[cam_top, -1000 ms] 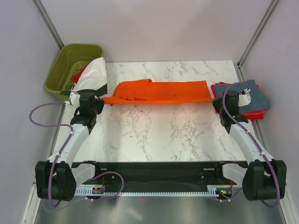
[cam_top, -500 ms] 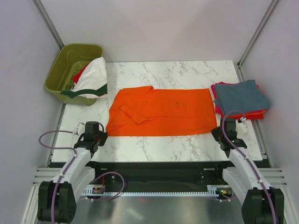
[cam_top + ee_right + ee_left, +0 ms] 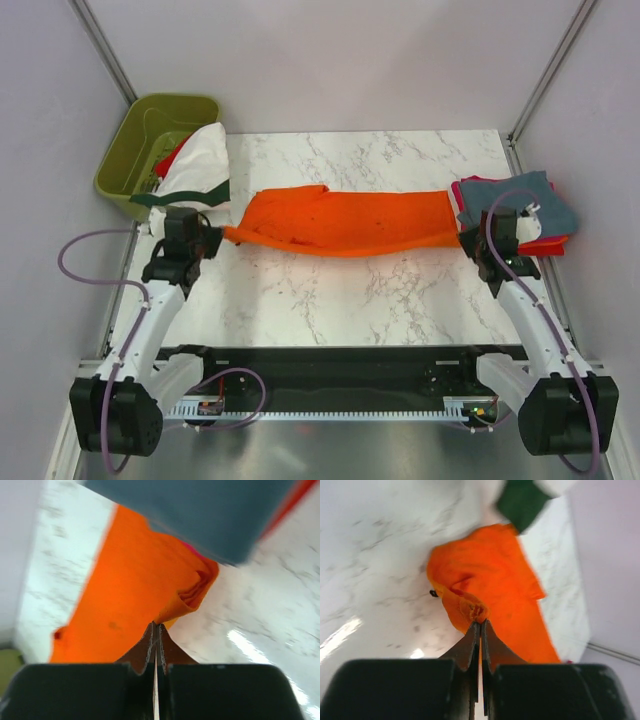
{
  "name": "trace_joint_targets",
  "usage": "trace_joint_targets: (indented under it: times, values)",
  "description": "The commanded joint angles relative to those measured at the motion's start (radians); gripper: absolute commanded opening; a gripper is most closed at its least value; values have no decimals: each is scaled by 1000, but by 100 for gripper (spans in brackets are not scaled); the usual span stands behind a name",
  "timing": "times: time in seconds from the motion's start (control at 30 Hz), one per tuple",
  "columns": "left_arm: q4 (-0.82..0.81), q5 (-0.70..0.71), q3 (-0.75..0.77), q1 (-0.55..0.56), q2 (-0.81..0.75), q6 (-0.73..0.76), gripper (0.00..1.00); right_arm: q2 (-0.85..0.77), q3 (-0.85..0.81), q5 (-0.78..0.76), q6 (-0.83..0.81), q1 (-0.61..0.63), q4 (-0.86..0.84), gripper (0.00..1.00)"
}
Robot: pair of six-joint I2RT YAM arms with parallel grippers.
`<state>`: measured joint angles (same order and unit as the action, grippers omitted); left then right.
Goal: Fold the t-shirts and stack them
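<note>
The orange t-shirt (image 3: pixel 350 222) hangs as a long doubled band across the middle of the table, sagging slightly between the two arms. My left gripper (image 3: pixel 222 237) is shut on its bunched left end; in the left wrist view my left gripper (image 3: pixel 480 623) pinches the orange t-shirt (image 3: pixel 495 580). My right gripper (image 3: pixel 468 237) is shut on the right end; in the right wrist view my right gripper (image 3: pixel 156 625) pinches a folded corner of the orange t-shirt (image 3: pixel 135 575). A slate blue-grey t-shirt (image 3: pixel 520 196) tops a folded stack at the right, over red and magenta cloth.
An olive-green bin (image 3: pixel 140 135) stands at the back left, with a white t-shirt with dark green trim (image 3: pixel 200 160) spilling over its rim beside my left gripper. The folded stack touches the orange shirt's right end. Grey walls close in on both sides.
Half a second ago the orange shirt lay spread flat with both grippers near the front edge. Both grippers have since moved away from the front, and the shirt is a narrower band.
</note>
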<state>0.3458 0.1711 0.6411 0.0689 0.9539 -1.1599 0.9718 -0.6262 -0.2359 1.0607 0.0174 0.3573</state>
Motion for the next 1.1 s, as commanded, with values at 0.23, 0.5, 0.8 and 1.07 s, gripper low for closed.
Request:
trace_joint_targets:
  times: [0.23,0.5,0.8,1.07]
  values:
    - [53,15,2,-6,-127,54,2,-119,-10,-22,11,-7,46,0]
    - [128,21,-335,-7,-406,28,2,-373,262,-6,36,-7,91,0]
    - [157,-7,-406,-6,-458,22,2,-390,313,20,18,-7,146,0]
    - [291,96,-290,-4,-549,132,56,-412,215,-45,-73,-8,206,44]
